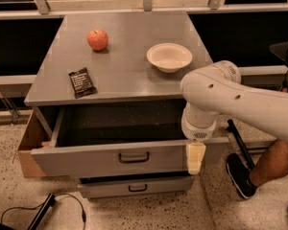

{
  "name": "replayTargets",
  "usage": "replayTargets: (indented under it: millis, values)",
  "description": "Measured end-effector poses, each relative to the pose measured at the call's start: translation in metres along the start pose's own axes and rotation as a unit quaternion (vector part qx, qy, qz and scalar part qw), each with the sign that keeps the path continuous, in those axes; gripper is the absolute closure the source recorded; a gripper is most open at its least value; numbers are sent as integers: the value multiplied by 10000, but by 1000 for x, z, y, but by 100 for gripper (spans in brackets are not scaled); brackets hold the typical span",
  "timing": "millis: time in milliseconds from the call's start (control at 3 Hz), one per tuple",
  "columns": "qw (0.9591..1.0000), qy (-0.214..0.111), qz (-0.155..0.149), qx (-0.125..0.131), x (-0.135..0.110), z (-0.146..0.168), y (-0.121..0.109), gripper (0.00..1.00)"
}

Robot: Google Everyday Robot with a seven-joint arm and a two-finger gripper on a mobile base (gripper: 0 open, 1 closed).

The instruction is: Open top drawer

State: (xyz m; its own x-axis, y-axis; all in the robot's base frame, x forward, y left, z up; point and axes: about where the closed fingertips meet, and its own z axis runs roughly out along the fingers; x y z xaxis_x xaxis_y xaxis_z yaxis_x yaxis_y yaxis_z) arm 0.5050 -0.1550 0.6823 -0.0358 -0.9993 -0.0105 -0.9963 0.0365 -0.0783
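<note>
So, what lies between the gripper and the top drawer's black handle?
Only the bare grey front of the top drawer, as the camera view shows. The gripper hangs before its right end; the handle sits at its middle.

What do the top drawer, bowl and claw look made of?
The top drawer looks like painted metal or laminate: matte grey front. The bowl: probably paper or foam, dull off-white, thin rim. The claw, at the drawer front's right end: cream plastic or rubber, smooth surface.

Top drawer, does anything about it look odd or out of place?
Faint pale specks, like crumbs, dot the inside of the open top drawer. The gripper sits at its front panel's right end. Nothing else looks askew.
</note>
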Motion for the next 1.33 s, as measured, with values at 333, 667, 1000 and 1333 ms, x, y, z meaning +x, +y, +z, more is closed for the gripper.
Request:
replayTargets:
  millis: [333,667,1000,1333]
  values:
    - [10000,0,0,0,0,0,0,0]
    - [10000,-7,3,-68,-1,5,5,0]
    - [9994,10,12,-349,-6,15,27,18]
    - [9982,146,2,-575,-16,8,64,41]
